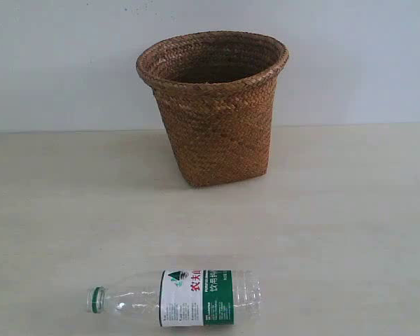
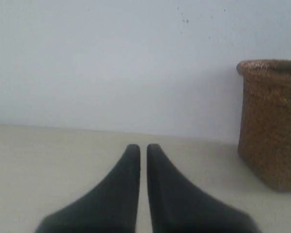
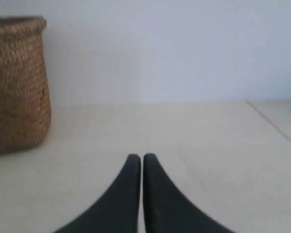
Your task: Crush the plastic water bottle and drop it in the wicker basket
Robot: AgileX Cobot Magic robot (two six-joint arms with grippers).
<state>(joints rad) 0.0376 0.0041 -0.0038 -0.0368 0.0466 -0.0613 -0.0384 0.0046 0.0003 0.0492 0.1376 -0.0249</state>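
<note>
Only my exterior view shows the bottle (image 1: 175, 299), lying sideways on the bench (image 1: 350, 210), well apart from the upright basket (image 1: 213, 108). Both wrist views catch just the basket's side; my left fingers (image 2: 121, 194) and right fingers (image 3: 126, 194) are pressed together, pinching nothing.
</note>
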